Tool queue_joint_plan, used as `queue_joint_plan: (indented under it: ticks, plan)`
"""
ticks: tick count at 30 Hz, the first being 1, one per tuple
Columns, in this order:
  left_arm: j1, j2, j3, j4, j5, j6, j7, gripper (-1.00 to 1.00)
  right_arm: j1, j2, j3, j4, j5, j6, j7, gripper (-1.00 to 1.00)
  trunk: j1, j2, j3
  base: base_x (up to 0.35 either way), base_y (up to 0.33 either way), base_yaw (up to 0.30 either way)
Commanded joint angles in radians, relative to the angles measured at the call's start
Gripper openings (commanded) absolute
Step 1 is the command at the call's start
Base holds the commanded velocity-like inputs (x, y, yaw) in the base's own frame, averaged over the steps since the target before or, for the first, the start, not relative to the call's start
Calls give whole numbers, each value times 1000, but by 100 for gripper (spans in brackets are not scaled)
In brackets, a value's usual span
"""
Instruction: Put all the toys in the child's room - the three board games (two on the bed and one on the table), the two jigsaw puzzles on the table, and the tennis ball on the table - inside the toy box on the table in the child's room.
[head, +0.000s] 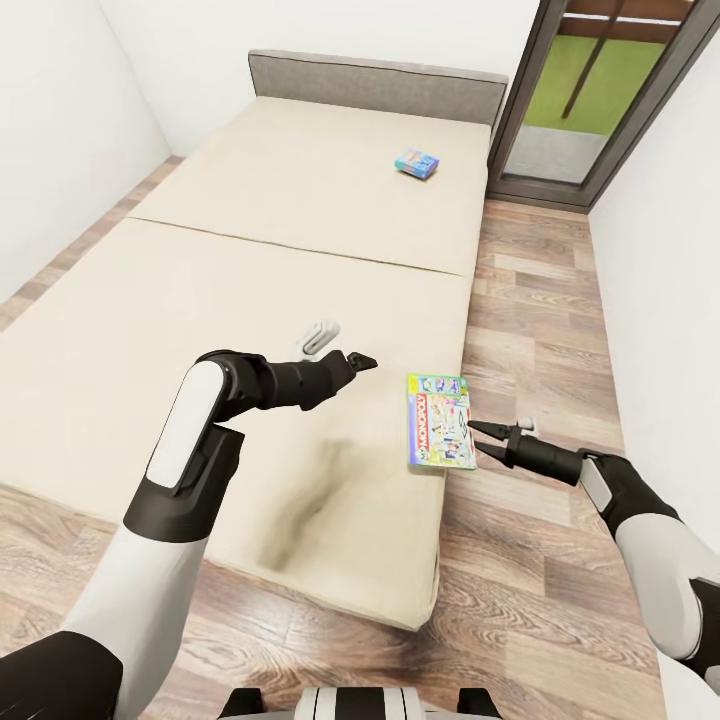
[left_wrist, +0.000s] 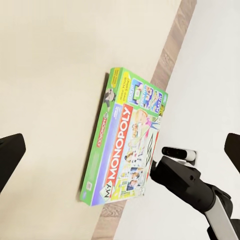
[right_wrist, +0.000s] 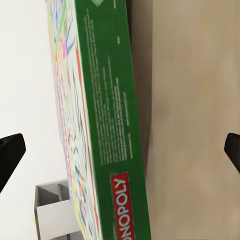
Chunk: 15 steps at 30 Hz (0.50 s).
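Evidently the Monopoly box (head: 440, 421) is being fetched from the bed (head: 250, 300); it lies flat at the mattress edge, one corner overhanging the floor (head: 530, 330). The right gripper (head: 486, 436) is held beside it, fingers wide apart and empty; the left gripper (head: 345, 350) is likewise spread and empty. A sideways pinch on the overhanging edge is called for. The blue box (head: 417, 163) lies well apart, near the headboard (head: 370, 85).

Open mattress surrounded the MONOPOLY box (head: 440, 421) on the bed (head: 200, 330); its right edge met the bed's side, bare wood floor (head: 540, 330) beyond. Left gripper (head: 345, 362) hovered nearby.
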<state>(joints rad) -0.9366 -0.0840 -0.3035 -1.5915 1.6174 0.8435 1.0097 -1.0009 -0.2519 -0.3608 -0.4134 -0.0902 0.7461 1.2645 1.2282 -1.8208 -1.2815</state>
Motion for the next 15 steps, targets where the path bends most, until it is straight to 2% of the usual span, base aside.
queue_joint_plan:
  ticks: [1, 10, 15]
  plan:
    - [-1, 0, 0, -1, 9, 2, 10, 100, 0, 0, -2, 0, -1, 7, 2, 100, 0, 0, -1, 0, 0, 0]
    - [0, 0, 0, -1, 9, 2, 10, 100, 15, 2, -1, 1, -1, 7, 0, 100, 0, 0, -1, 0, 0, 0]
    - [1, 0, 0, -1, 9, 2, 10, 100, 26, 14, -1, 1, 0, 6, -10, 100, 0, 0, -1, 0, 0, 0]
